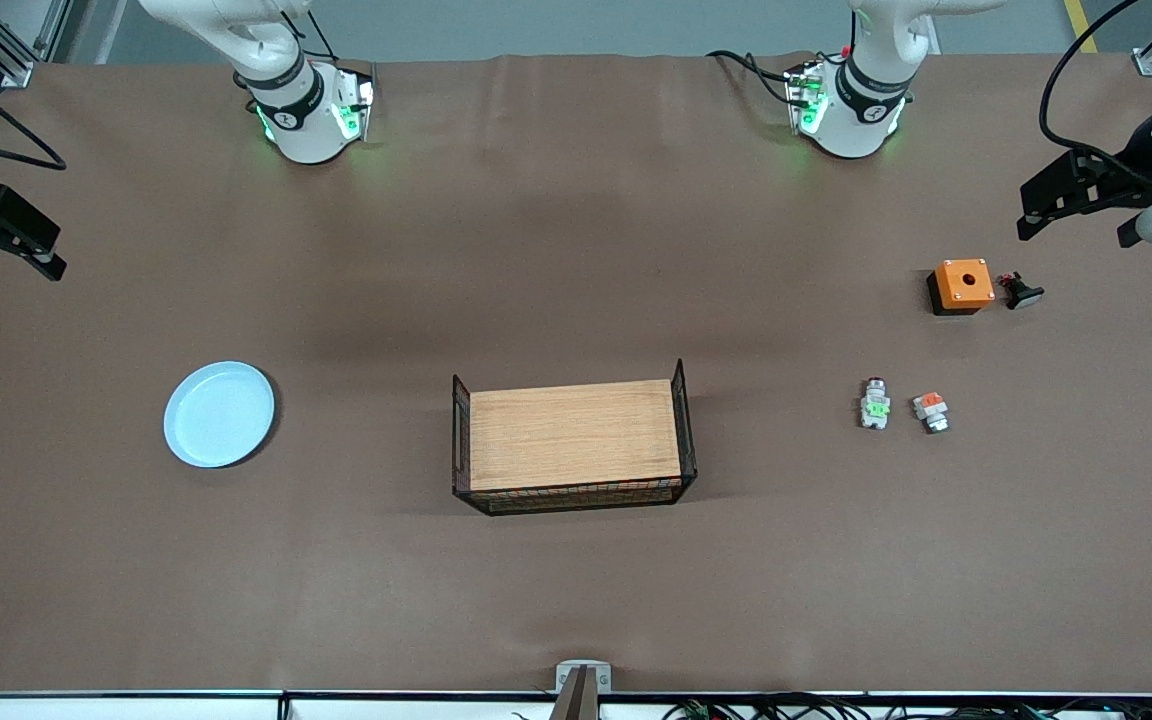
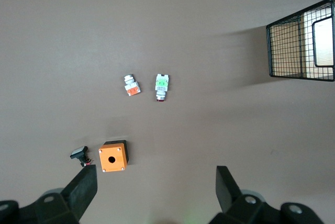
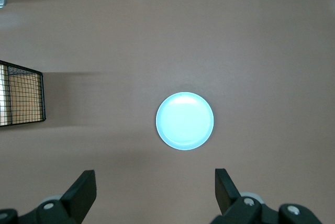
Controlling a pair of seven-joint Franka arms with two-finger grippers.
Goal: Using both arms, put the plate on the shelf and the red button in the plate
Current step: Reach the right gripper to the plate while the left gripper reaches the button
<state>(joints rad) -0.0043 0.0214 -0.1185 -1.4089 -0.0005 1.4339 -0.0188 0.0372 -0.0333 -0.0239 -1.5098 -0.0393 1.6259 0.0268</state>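
Both grippers wide open w/ nothing held (start pose): right gripper (image 3: 154, 195) at its table edge above plate (image 1: 219, 414), left gripper (image 2: 157, 192) at its edge, near orange box.

On the table are one plate (image 1: 219, 414), one wire-sided rack with a wooden top (image 1: 573, 436), one orange box (image 1: 962, 285), one black push-button (image 1: 1022, 292), and two small white switch pieces, the red button (image 1: 874, 403) and its orange-patched twin (image 1: 932, 411).
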